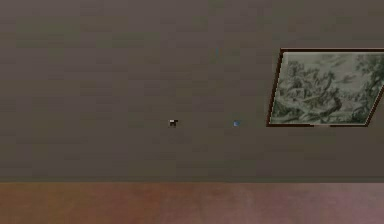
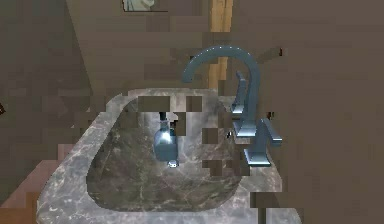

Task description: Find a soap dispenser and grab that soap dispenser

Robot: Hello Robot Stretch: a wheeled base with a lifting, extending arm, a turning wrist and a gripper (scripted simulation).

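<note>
Looking ahead, I have a plain brown wall [image 1: 100, 80] across most of the forward view, with a strip of reddish wooden floor [image 1: 190, 203] along the six o'clock edge. Near the middle of the wall is a tiny dark speck [image 1: 173, 123]. At its three o'clock is a tiny bluish speck [image 1: 236, 124]; both are too small for me to name. Further right, at about two o'clock from the specks, hangs a dark-framed picture [image 1: 328, 88] in mottled grey-green, cut by the view's right edge.

In the arm side view, a grey stone sink [image 2: 70, 175] takes up the lower part, with its basin sunk in the middle. Inside the basin stands a small blue-grey thing with a darker top [image 2: 167, 140]. I cannot tell whether it is the soap dispenser. At its one o'clock a blue-grey tap [image 2: 225, 55] arches over the basin, with its spout pointing down toward the left. The tap's handle [image 2: 262, 135] sits on the sink's rim at about three o'clock from the small thing. At twelve o'clock on the wall behind are the bottom edge of another picture [image 2: 143, 5] and, right of it, an upright wooden strip [image 2: 221, 25].

I cannot tell the claw's state from these views.
</note>
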